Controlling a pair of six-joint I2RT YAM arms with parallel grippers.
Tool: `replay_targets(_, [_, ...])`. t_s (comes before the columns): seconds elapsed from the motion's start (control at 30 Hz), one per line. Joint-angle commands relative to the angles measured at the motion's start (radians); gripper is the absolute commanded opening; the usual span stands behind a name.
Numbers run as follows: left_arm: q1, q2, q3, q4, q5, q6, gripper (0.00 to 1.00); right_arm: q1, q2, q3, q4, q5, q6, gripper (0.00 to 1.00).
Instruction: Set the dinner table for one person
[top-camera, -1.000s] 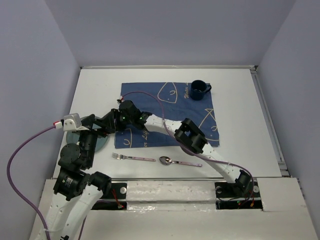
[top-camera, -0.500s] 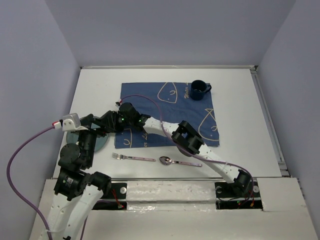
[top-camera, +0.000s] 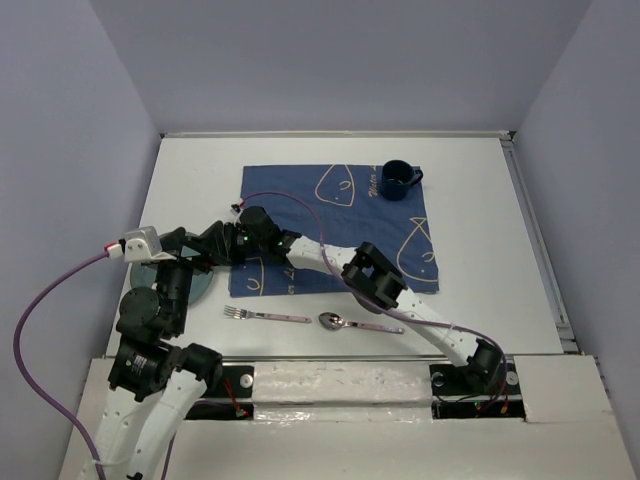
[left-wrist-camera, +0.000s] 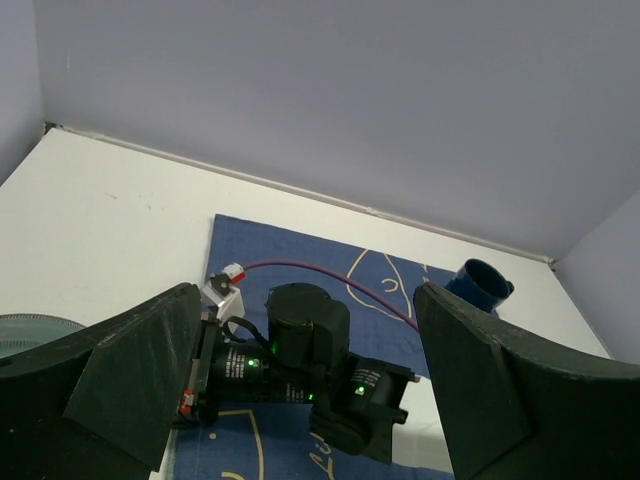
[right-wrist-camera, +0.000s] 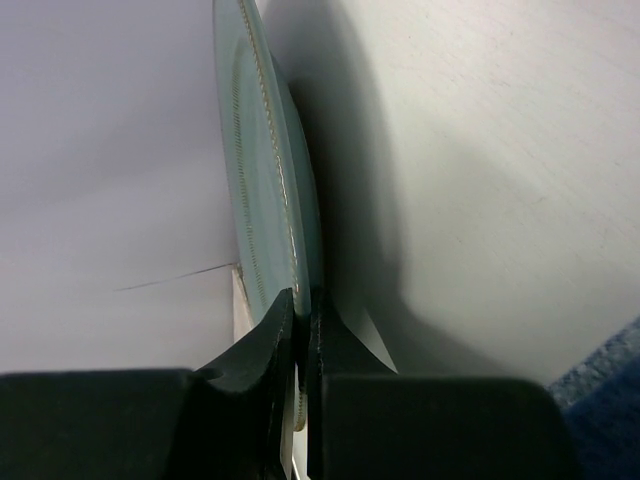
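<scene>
1. Your right gripper (right-wrist-camera: 303, 300) was pressed together on the rim of the teal plate (right-wrist-camera: 265, 180), one finger on each face of the edge.
2. That plate (top-camera: 200, 285) sat at the left side of the dinner table (top-camera: 480, 220), just off the near left corner of the blue cloth (top-camera: 300, 200), and your left arm hid much of it from above.
3. You could not tell from these views whether the plate lay flat or was raised off the tabletop.
4. Your right arm stretched from its base across the cloth's near edge to reach the plate.
5. Your left gripper (left-wrist-camera: 305, 300) was spread wide and pinched nothing, and the right arm's wrist showed between its fingers.
6. A dark blue mug (top-camera: 398, 180) stood upright on the cloth's far right corner.
7. A fork (top-camera: 267, 315) and a spoon (top-camera: 358, 323) lay on the bare table near the front edge, side by side and apart, both clear of the cloth.
</scene>
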Motion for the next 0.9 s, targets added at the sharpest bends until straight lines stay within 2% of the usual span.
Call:
replay_targets(0.0, [0.006, -0.006, -0.005, 0.049, -0.001, 0.022, 0.99, -0.001, -0.06, 0.01, 0.17, -0.026, 0.007, 0.0])
replay_targets(0.03, [0.008, -0.007, -0.003, 0.049, -0.003, 0.024, 0.99, -0.001, -0.086, 0.017, 0.18, -0.022, 0.004, 0.0])
replay_targets(0.1, [0.022, -0.019, -0.002, 0.058, -0.004, 0.025, 0.99, -0.01, -0.116, 0.045, 0.116, 0.009, -0.105, 0.0])
replay_targets(0.17, [0.032, -0.023, -0.003, 0.058, 0.009, 0.024, 0.99, -0.031, -0.187, -0.013, 0.101, 0.056, -0.14, 0.0])
replay_targets(0.23, [0.045, -0.027, -0.002, 0.064, 0.04, 0.024, 0.99, -0.057, -0.234, -0.058, 0.153, 0.041, -0.124, 0.0])
replay_targets(0.37, [0.055, -0.058, -0.003, 0.066, 0.017, 0.027, 0.99, -0.123, -0.357, -0.255, 0.284, -0.022, -0.091, 0.0])
replay_targets(0.6, [0.06, -0.043, -0.008, 0.064, 0.011, 0.027, 0.99, -0.215, -0.587, -0.442, 0.413, -0.131, -0.058, 0.0])
replay_targets(0.7, [0.06, -0.033, -0.011, 0.069, 0.032, 0.024, 0.99, -0.277, -0.699, -0.675, 0.529, -0.128, -0.024, 0.0])
replay_targets(0.73, [0.06, -0.033, -0.011, 0.069, 0.042, 0.022, 0.99, -0.304, -0.782, -0.807, 0.546, -0.117, -0.025, 0.0])
replay_targets(0.87, [0.06, -0.03, -0.014, 0.069, 0.065, 0.022, 0.99, -0.379, -0.973, -1.085, 0.638, -0.065, 0.001, 0.0])
